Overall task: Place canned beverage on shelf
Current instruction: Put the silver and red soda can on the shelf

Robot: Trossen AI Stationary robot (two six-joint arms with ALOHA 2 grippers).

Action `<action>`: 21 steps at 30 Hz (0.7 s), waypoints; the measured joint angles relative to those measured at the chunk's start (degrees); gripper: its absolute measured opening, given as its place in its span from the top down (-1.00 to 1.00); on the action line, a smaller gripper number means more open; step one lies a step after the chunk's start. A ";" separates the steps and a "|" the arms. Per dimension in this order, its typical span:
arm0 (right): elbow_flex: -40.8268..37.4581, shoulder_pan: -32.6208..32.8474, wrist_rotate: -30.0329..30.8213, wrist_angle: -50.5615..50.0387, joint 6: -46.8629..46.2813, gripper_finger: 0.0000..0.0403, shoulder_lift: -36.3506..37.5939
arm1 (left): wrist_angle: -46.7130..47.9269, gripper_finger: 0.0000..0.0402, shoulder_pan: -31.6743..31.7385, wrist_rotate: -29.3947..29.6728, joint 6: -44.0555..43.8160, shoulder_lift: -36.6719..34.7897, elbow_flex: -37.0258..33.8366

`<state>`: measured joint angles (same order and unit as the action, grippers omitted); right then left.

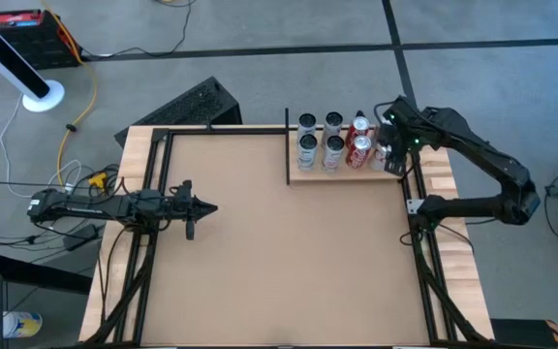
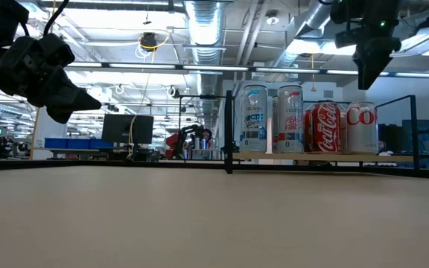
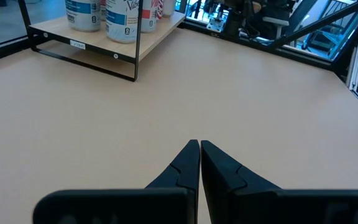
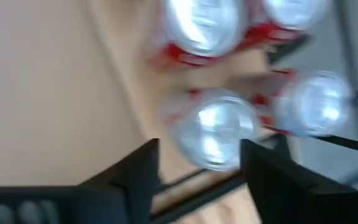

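Spanning most of the high view, the tan counter [image 1: 260, 242] is seen framed by black rails and pale wooden borders. At its far right corner the shelf [image 1: 349, 171], a small light-wood board edged by thin black posts, is set. Eight cans are stood upright on it in two rows: two silver-and-blue cans [image 1: 307, 145] at the end toward the counter's middle, two pale cans [image 1: 333, 143] next, then red cola cans [image 1: 359, 147], and a white-and-red can [image 2: 362, 128] at the end nearest the counter's right edge. All are seen resting on the board in the low view.

The right arm is bent in from the counter's right side, and the right pincer [image 1: 392, 131] is held directly above that end can, pointing down. In the right wrist view the can's silver top [image 4: 218, 129] is shown between the two dark fingers [image 4: 143, 168], which are spread apart with gaps on both sides; the pincer is released and nothing is gripped. In the low view its tip is seen just above the can, apart from it.

The left arm is laid out low at the counter's left edge, well apart from the shelf. The left pincer [image 3: 200, 149] is clenched, fingers pressed together on nothing.
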<state>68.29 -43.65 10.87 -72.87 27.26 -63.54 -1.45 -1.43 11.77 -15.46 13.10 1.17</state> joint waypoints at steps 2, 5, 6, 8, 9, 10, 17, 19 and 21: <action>0.00 0.06 -4.40 -1.13 -1.20 -0.07 -0.01 | 0.00 1.00 0.01 0.00 -0.01 0.00 0.00; -0.79 0.02 -6.47 -1.63 -1.34 0.39 -0.50 | 0.00 1.00 0.00 0.00 -0.01 0.00 0.00; -1.40 0.02 -6.47 -1.46 -1.12 0.57 -0.68 | 0.00 1.00 0.00 0.00 0.00 0.00 0.00; -2.73 -0.04 -6.41 -1.62 0.60 0.87 -1.28 | 0.00 1.00 0.00 0.00 -0.02 0.00 0.00; -3.46 -0.05 -6.38 -1.74 1.07 0.91 -1.46 | 0.00 1.00 0.01 0.00 0.00 0.01 0.00; -4.14 -0.11 -6.31 -1.65 1.06 0.90 -1.49 | 0.00 1.00 0.01 0.00 0.00 0.01 0.00; -5.84 -0.49 -4.32 0.82 1.16 0.93 -1.41 | 0.00 1.00 0.02 0.00 -0.02 0.00 0.00; -6.14 -0.74 -4.35 1.81 1.23 0.93 -1.41 | 0.00 1.00 0.02 0.00 0.00 0.00 0.00; -6.54 -1.11 -4.32 2.91 1.30 0.93 -1.43 | 0.00 1.00 0.00 0.00 0.00 0.00 0.00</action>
<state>61.75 -44.77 6.55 -69.96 28.56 -64.97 -1.45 -1.43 11.77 -15.47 13.10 1.17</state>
